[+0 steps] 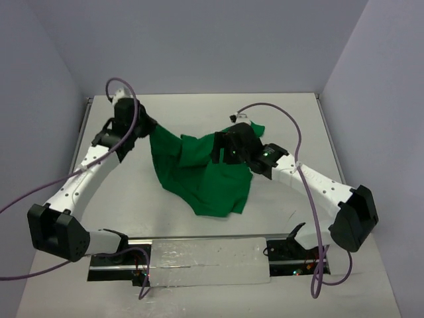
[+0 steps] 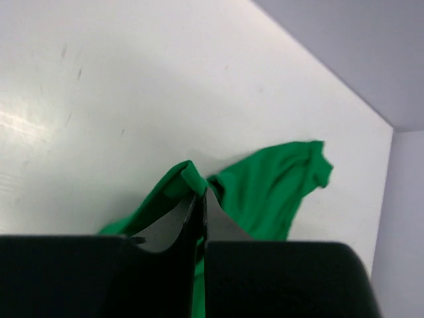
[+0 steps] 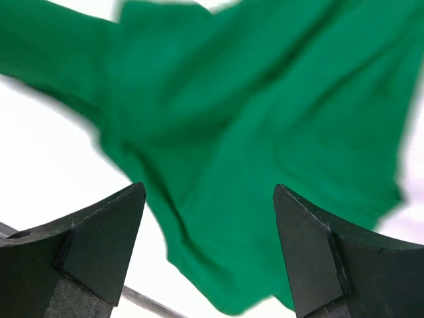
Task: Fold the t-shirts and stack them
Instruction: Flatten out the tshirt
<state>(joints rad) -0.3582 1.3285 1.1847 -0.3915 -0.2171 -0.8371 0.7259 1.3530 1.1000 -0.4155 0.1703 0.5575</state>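
Note:
The bright green t-shirt [image 1: 202, 175] lies crumpled in the middle of the white table, with one corner lifted toward the back left. My left gripper [image 1: 147, 127] is shut on that corner; in the left wrist view the cloth [image 2: 265, 185] is pinched at the fingertips of the gripper [image 2: 201, 193]. My right gripper [image 1: 222, 151] is open above the shirt's middle. In the right wrist view the shirt [image 3: 252, 132] fills the space under the empty gripper [image 3: 209, 192], whose fingers stand wide apart.
A shiny metal strip [image 1: 205, 255] runs along the table's near edge between the arm bases. Grey walls close the table at the back and both sides. Purple cables [image 1: 301, 165] hang off both arms.

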